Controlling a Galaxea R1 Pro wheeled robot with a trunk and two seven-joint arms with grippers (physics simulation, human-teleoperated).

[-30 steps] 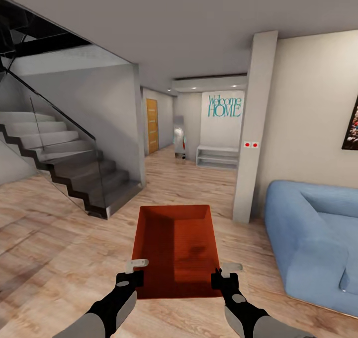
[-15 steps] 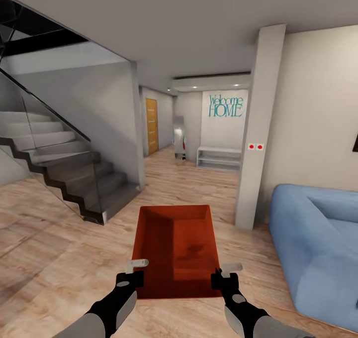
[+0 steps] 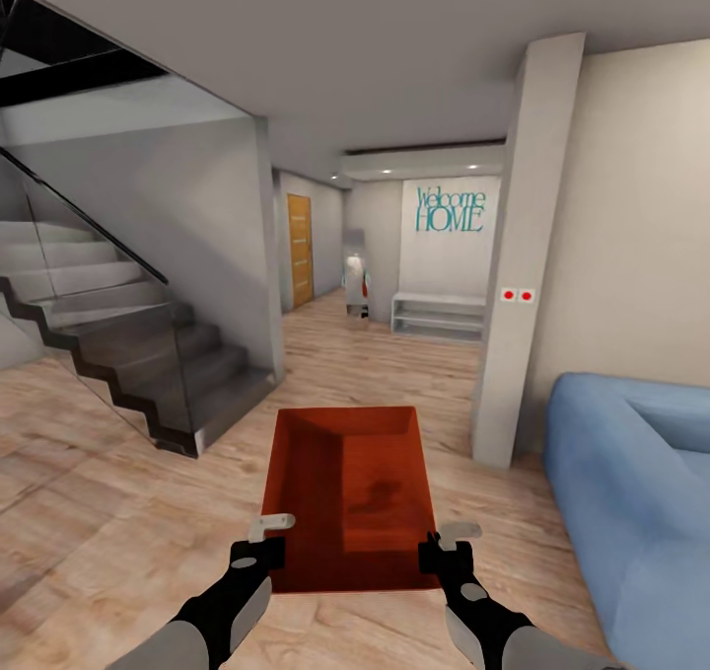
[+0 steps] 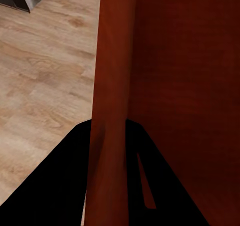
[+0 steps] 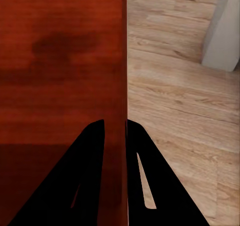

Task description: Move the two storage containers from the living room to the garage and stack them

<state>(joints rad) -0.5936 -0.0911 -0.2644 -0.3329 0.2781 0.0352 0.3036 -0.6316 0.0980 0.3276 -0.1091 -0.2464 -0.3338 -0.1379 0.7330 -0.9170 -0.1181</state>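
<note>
**Box carried through the living room, one wall in each pincer**

The living room (image 3: pixel 394 354) spreads ahead: light plank floor (image 3: pixel 99 492), a glass-sided stair (image 3: pixel 118 335) on the left, a pale pillar (image 3: pixel 518 256) and a blue sofa (image 3: pixel 631 492) on the right. Beyond them a hallway leads to a wooden door (image 3: pixel 301 249) and a "Welcome HOME" wall sign (image 3: pixel 450 210). No garage shows, so by my reading the carry is at an early stage.

The box (image 3: pixel 350 483) hangs level above the planks, just in front of the robot, its open top up and its long axis pointing down the hallway. Holding it by both long walls near the close end probably keeps it from tipping while the base rolls. I see one box; where the second one is I cannot tell.

The left pincer (image 3: pixel 268 534) straddles the left wall, one finger inside and one outside, closed narrow on it. The right pincer (image 3: pixel 446 540) grips the right wall the same way; its wrist view shows the outer finger against the thin wall and a gap between the wall and the inner finger.
</note>
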